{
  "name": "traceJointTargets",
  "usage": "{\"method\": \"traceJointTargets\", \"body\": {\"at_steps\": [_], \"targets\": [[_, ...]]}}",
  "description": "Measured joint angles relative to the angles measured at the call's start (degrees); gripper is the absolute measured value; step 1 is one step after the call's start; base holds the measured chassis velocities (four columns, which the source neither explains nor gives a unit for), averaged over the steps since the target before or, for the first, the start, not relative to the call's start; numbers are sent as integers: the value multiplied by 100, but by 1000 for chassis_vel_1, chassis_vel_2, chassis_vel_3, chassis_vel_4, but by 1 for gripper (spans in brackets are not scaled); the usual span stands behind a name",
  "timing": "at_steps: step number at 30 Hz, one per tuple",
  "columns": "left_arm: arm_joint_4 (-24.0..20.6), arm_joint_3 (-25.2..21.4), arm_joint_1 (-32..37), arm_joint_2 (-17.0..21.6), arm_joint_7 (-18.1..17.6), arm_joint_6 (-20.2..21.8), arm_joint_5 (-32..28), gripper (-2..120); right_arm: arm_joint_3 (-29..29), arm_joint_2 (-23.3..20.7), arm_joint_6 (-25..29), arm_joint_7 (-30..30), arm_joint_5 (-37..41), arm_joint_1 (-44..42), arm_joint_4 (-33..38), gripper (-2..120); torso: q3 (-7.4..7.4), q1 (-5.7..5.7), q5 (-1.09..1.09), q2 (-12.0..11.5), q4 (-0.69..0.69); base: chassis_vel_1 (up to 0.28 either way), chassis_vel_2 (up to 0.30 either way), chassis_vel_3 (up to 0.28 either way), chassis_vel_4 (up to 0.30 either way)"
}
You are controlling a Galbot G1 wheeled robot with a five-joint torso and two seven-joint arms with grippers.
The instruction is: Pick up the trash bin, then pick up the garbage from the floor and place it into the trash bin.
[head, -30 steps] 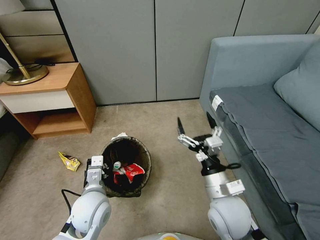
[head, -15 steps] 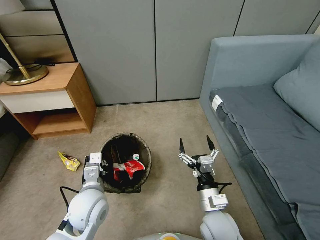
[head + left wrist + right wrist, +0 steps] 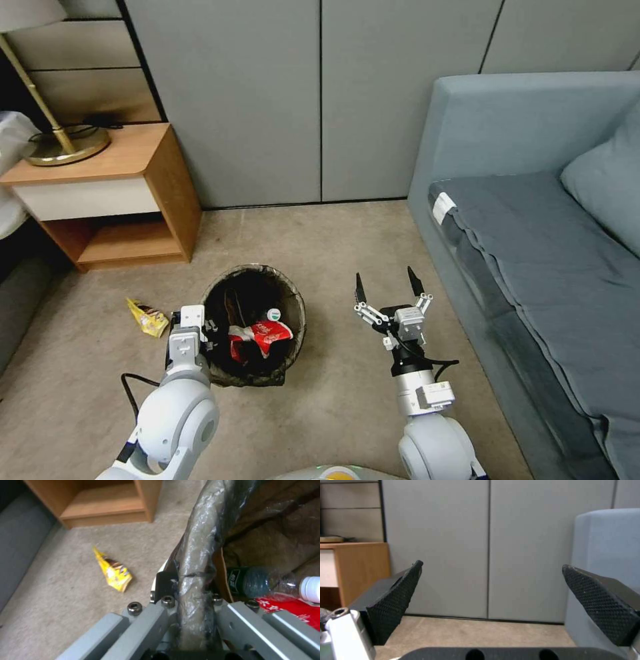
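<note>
1. The whole head view has shifted sideways since 0.5 s ago, so the robot is turning, probably toward the yellow wrapper (image 3: 148, 317) left on the floor.
2. The left pincer (image 3: 195, 333) stays clamped on the trash bin (image 3: 253, 320) rim; the right pincer (image 3: 389, 293) hangs apart, empty.
3. The dark-lined bin holds a red wrapper (image 3: 259, 333) and a bottle (image 3: 266, 585).

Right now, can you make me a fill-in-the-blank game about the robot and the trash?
1. The left gripper is clamped on the rim of the ____.
2. The right gripper is open and holds ____.
3. The wrapper left on the carpet is mostly ____ in color.
4. The red wrapper and the bottle lie ____ the trash bin.

Missing words: trash bin; nothing; yellow; inside
</note>
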Motion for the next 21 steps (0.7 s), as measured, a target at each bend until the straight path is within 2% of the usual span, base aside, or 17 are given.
{"method": "traceJointTargets", "body": {"at_steps": [21], "targets": [[-21, -2, 42, 0, -3, 13, 31, 0, -12, -33, 75, -24, 12, 36, 27, 100, 0, 0, 0, 0, 0, 109, 108, 112, 109]]}}
